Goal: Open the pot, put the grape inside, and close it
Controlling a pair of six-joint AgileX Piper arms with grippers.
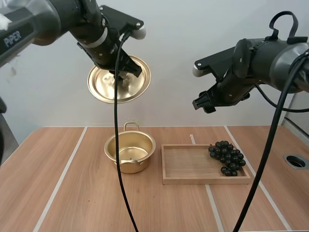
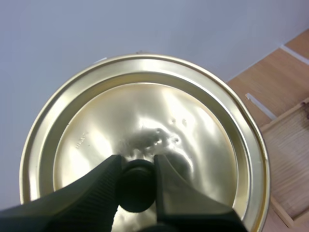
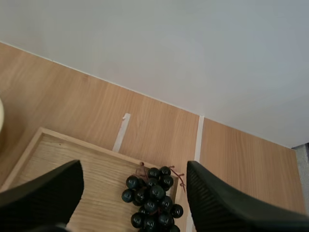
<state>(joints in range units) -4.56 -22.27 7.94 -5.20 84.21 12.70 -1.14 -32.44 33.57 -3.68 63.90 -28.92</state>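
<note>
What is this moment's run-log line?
lid: held aloft by left gripper | pot: open | grapes: in tray | right gripper: open above grapes

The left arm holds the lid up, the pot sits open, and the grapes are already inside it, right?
Not quite: the grapes lie in the wooden tray beside the pot, as the high view shows. The left tool does hold the lid.

You have pot (image 1: 137, 166) on tabletop (image 1: 58, 183), tray (image 1: 188, 166) just right of it, grapes (image 1: 228, 157) at tray's right end, lid (image 1: 101, 84) high above pot.
</note>
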